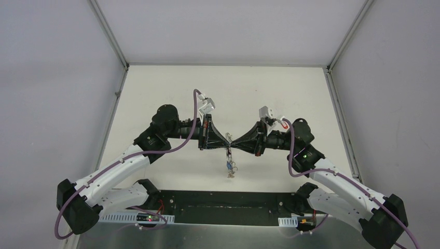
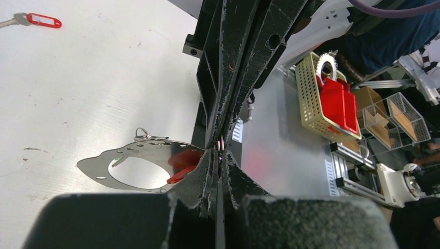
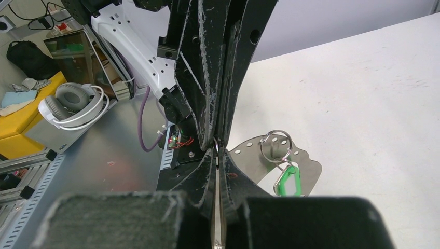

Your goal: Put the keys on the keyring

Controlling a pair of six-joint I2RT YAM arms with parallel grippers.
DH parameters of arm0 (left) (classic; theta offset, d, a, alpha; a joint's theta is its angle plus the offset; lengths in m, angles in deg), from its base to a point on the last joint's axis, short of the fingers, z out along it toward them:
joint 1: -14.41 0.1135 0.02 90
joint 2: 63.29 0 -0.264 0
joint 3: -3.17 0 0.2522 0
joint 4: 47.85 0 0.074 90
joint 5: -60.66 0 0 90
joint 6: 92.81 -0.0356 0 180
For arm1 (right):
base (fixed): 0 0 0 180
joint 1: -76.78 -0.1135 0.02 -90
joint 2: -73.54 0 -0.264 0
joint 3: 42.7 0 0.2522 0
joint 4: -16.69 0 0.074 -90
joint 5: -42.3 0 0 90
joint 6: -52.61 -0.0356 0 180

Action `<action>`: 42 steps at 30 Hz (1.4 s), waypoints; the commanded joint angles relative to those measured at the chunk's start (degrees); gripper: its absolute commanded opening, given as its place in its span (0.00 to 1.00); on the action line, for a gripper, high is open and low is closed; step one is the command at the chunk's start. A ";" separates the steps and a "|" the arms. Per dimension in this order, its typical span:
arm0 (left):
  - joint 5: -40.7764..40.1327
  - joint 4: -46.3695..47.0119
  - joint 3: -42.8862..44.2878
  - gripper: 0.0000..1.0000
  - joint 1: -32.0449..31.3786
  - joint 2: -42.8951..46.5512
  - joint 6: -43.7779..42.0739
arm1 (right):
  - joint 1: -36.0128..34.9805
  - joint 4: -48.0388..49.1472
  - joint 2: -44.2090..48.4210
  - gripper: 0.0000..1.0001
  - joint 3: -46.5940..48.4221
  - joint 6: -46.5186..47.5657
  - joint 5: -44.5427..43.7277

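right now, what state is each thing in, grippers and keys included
left gripper: shut, tips meeting the other's
right gripper: shut
metal plate: hanging at the pinched tips
green-tagged key: hanging from the split ring
red-tagged key: flat on the table, loose

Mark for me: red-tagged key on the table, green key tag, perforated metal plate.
red-tagged key [image 2: 43, 21], left wrist view, on the red plastic tag
green key tag [image 3: 286, 181], right wrist view, middle of the tag
perforated metal plate [image 3: 309, 169], right wrist view, bare right-hand part
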 commanded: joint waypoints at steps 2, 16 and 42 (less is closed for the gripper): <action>-2.40 -3.32 4.96 0.08 -1.01 0.55 -5.18 | -0.21 3.02 0.85 0.00 0.40 0.43 0.53; -3.87 -8.06 7.86 0.00 -2.99 -1.63 -8.70 | -0.18 2.93 1.54 0.00 0.14 0.47 0.32; -20.20 -72.57 50.59 0.00 -10.43 -20.65 -38.53 | -0.30 3.57 -1.66 0.42 3.96 -0.04 1.81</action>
